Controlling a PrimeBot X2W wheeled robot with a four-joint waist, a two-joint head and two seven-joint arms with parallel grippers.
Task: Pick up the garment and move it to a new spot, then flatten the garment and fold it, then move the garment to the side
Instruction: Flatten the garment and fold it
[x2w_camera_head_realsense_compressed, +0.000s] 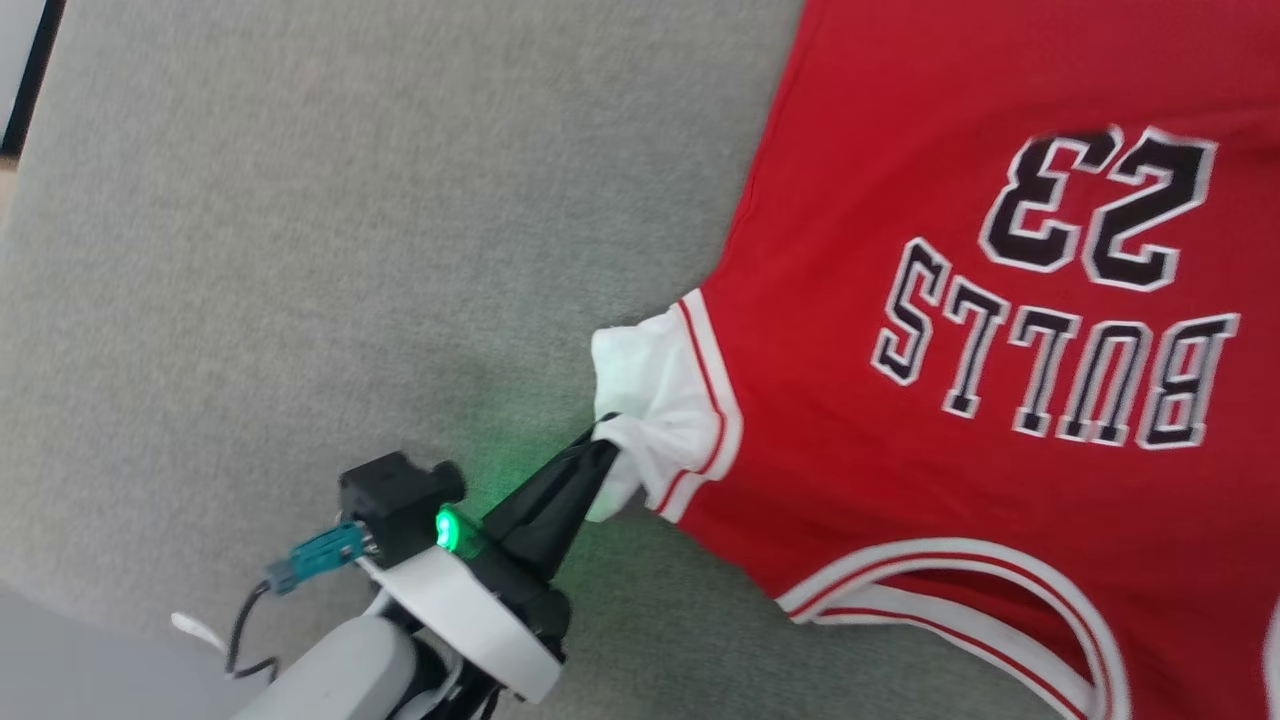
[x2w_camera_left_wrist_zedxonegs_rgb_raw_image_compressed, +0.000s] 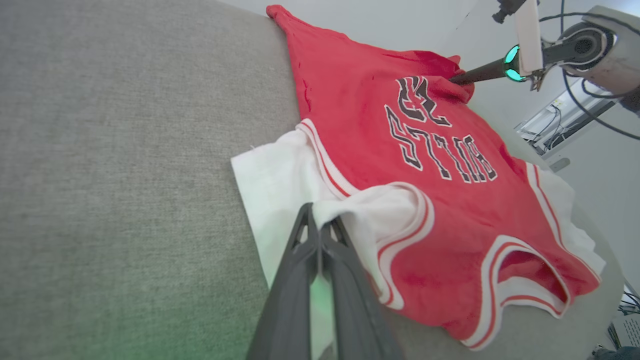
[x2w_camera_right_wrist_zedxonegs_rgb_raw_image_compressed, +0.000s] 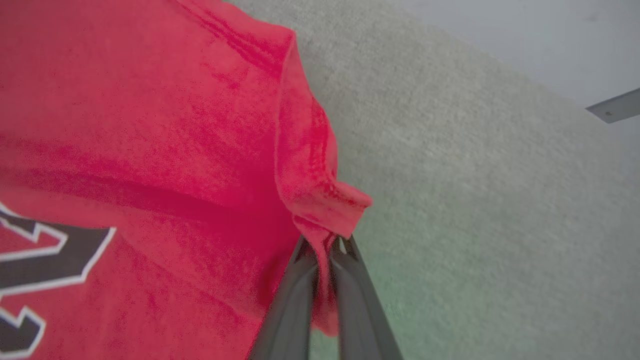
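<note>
Red soft jersey lay on the grey fuzzy table, its neck toward the robot and its length running away. Left gripper jaws pinched its white sleeve; right gripper jaws pinched a red corner.

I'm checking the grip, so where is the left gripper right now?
The left gripper sits lower centre in the head view, shut on the white sleeve of the red jersey.

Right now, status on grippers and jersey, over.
Left gripper shut on white sleeve of jersey. Right gripper shut on its red edge. Garment lying on grey fabric surface; no obstruction seen.
</note>
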